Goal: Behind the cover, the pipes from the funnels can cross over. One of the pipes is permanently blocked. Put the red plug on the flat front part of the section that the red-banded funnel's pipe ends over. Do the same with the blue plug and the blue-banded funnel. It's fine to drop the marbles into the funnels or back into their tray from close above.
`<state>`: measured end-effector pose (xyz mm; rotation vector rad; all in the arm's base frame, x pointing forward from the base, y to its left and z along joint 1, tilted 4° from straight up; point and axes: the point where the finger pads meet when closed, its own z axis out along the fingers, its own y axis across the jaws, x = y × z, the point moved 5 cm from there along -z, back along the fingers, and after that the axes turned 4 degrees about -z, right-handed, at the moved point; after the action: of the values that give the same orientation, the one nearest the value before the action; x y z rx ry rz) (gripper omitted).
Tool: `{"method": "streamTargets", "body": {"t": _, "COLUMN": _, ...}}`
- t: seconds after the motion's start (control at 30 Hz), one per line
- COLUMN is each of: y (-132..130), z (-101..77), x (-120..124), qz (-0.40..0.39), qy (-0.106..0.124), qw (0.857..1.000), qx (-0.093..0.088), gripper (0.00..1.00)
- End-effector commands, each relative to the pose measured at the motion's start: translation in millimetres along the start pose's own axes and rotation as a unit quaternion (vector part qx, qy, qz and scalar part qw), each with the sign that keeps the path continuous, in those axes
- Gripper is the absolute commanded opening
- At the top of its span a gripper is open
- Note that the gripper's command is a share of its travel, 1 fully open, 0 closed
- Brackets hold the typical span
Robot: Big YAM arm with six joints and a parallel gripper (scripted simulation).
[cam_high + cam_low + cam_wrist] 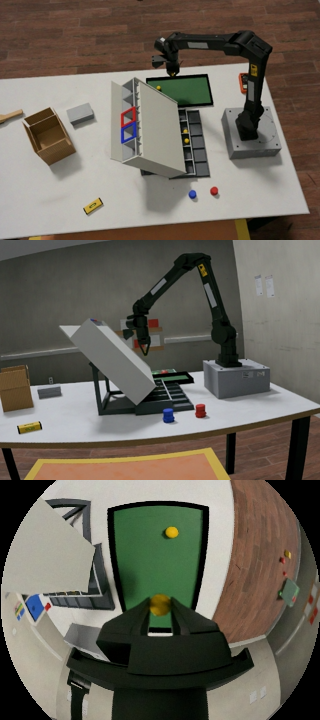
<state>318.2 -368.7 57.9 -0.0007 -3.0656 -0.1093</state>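
Observation:
My gripper [172, 73] hangs high above the far edge of the green marble tray [183, 89] and is shut on a yellow marble [160, 604]; it also shows in the side view [145, 351]. One more yellow marble [158, 88] lies in the tray's left end. The sloped white cover [157, 129] hides the pipes. The red-banded funnel [128, 116] and the blue-banded funnel [128, 132] sit side by side at its top. Two yellow marbles [185, 130] [186, 140] lie in neighbouring middle sections of the dark section tray [192, 142]. The blue plug [192, 194] and red plug [214, 190] stand on the table near the front.
An open cardboard box [47, 135] and a grey block [79, 113] stand at the left. A yellow level [93, 205] lies near the front. An orange device [243, 82] lies behind the arm's grey base [250, 133]. A wooden piece [10, 115] lies at the far left edge.

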Motion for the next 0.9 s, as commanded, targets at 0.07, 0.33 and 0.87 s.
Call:
{"method": "streamTargets", "body": {"t": 0.07, "y": -10.6, "z": -11.3, "x": -14.8, "qz": 0.000, "qy": -0.008, "qw": 1.000, "qx": 0.008, "gripper": 0.00}}
{"method": "streamTargets", "body": {"t": 0.33, "y": -12.3, "z": -12.5, "x": -17.2, "qz": 0.000, "qy": -0.010, "qw": 1.000, "qx": 0.012, "gripper": 0.00}}
{"method": "streamTargets", "body": {"t": 0.87, "y": -16.5, "z": -14.5, "x": -22.8, "qz": 0.001, "qy": -0.010, "qw": 1.000, "qx": 0.013, "gripper": 0.00}}
